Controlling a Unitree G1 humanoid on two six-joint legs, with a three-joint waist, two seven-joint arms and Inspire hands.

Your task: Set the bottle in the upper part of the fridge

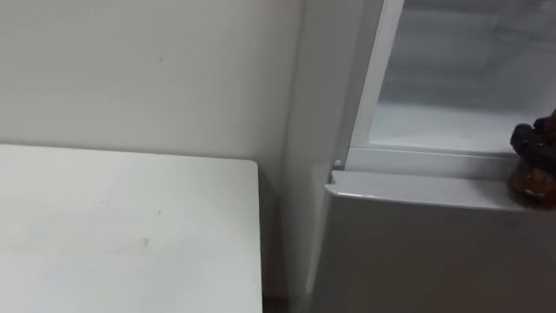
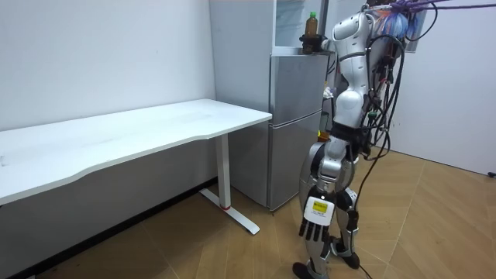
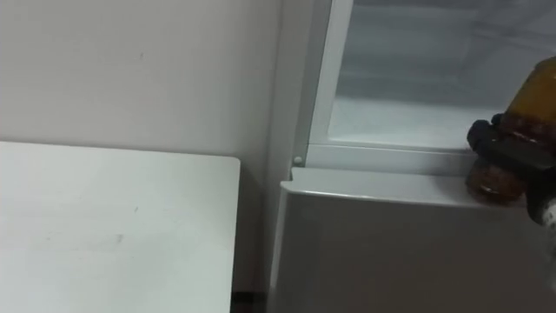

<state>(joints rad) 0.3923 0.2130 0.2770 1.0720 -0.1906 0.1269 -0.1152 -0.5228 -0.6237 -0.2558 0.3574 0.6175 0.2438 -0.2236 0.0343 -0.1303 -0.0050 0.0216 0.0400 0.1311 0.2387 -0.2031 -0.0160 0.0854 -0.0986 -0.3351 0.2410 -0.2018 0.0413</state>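
An amber bottle point(image 3: 519, 103) with a green cap point(image 2: 312, 15) stands upright at the front sill of the open upper fridge compartment point(image 3: 408, 117), at its right side. My right hand point(image 3: 506, 143) has its dark fingers curled round the bottle's lower part, and the bottle's base point(image 1: 530, 184) is level with the sill above the lower door. In the room view I stand close in front of the fridge point(image 2: 293, 116) with my right arm raised to the bottle point(image 2: 311, 35). My left hand point(image 2: 313, 219) hangs by my leg, fingers straight.
The grey lower fridge door point(image 1: 417, 256) is closed below the sill. A white table point(image 1: 122, 226) stands to the fridge's left against the wall, with a narrow gap between them. Wooden floor lies behind me in the room view.
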